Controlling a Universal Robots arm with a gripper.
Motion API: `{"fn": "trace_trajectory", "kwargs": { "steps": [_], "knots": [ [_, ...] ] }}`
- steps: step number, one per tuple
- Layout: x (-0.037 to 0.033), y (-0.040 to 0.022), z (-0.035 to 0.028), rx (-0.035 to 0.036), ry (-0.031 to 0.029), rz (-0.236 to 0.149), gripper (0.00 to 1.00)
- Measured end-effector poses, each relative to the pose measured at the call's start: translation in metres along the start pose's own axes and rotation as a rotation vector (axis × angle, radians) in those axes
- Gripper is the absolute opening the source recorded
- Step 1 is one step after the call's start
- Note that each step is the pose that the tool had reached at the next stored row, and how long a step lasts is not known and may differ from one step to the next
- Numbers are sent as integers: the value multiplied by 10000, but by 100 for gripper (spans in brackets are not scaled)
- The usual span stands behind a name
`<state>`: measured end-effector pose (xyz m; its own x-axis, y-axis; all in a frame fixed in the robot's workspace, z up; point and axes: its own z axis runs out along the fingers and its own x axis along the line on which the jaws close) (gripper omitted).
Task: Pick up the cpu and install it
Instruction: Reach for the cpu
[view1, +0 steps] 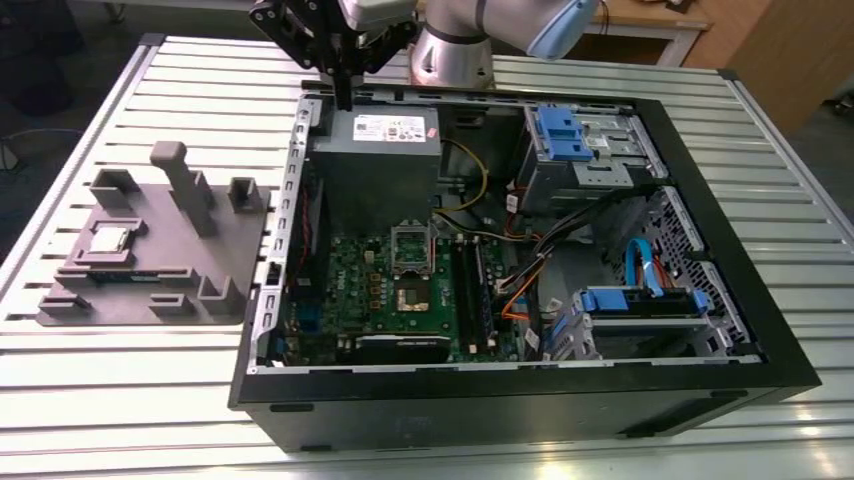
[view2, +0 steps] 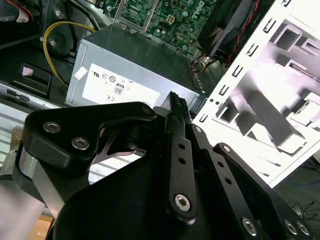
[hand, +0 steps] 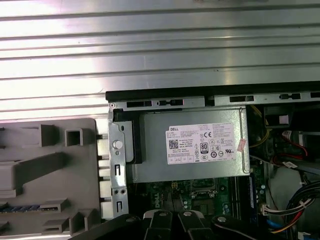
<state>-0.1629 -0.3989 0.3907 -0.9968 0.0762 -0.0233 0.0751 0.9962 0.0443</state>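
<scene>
Gripper (view1: 344, 97) hangs at upper centre of the exterior view, over the back edge of the computer case (view1: 507, 412). As I read it, jaws are pressed together on nothing. The cpu (view1: 110, 240) lies flat on the grey fixture tray (view1: 200, 275) at left of frame, down-left from the jaws and well apart. It is square, so no long axis. Tray posts stand near.

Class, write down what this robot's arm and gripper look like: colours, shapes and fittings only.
The arm is rounded and silver-grey, with a pale blue cap on one joint. The gripper is matte black: flat linkage bars with rounded ends, pinned by silver hex-socket bolts, mounted on a grey metal block.
</scene>
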Motion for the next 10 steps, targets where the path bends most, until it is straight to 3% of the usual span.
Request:
{"fn": "trace_trajectory", "kwargs": {
  "steps": [10],
  "knots": [
    [44,-4,6,1,15,1,10]
  ]
}}
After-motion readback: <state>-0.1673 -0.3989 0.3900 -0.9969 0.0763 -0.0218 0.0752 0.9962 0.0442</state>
